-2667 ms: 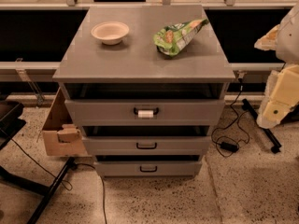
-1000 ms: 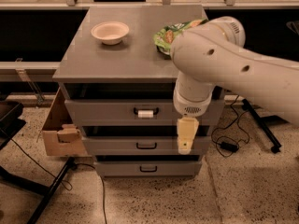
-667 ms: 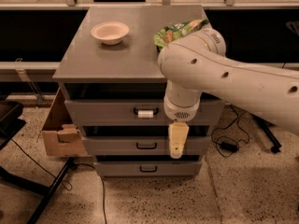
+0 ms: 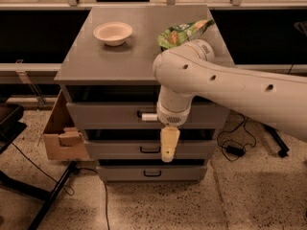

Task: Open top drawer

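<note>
The top drawer (image 4: 103, 114) is the tallest grey front in the cabinet and it sits closed. Its black handle with a small white tag (image 4: 147, 116) shows only at its left end; the rest is behind my arm. My white arm reaches in from the right across the cabinet front. My gripper (image 4: 168, 146) is cream-coloured and points down. It hangs in front of the middle drawer (image 4: 115, 150), just below and right of the top drawer's handle, and I cannot see it touching the handle.
A white bowl (image 4: 113, 32) and a green snack bag (image 4: 184, 31) lie on the cabinet top (image 4: 96, 61). A bottom drawer (image 4: 124, 173) sits below. An open cardboard box (image 4: 60, 133) stands at the cabinet's left. Cables and a black stand leg (image 4: 50, 198) cross the floor.
My arm has swung in from the right, and the gripper has moved left across the cabinet front toward the top drawer's handle. The drawers have not moved.
</note>
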Robot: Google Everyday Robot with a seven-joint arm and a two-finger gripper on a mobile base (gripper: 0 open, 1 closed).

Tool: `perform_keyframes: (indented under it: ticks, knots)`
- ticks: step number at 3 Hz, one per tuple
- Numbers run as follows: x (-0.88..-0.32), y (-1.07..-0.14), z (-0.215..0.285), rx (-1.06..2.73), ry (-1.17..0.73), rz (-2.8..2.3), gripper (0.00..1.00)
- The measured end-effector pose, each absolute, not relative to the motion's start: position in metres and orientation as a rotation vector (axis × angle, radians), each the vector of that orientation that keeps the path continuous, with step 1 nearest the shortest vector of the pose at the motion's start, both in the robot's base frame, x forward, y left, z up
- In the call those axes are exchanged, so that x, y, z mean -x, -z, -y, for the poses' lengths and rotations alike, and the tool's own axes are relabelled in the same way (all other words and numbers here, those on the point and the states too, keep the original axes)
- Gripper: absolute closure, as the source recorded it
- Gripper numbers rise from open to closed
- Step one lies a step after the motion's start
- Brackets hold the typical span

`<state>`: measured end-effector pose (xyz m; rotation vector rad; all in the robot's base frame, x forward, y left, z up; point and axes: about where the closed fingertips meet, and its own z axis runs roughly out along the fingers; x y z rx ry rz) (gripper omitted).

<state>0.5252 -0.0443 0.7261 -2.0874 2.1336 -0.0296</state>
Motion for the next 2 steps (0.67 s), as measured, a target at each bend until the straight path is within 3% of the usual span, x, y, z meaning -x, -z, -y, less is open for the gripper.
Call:
perform_keyframes:
  ticks: [2]
  knots:
    - [-0.544, -0.717, 0.015, 2.071, -0.102, -2.087, 0.00]
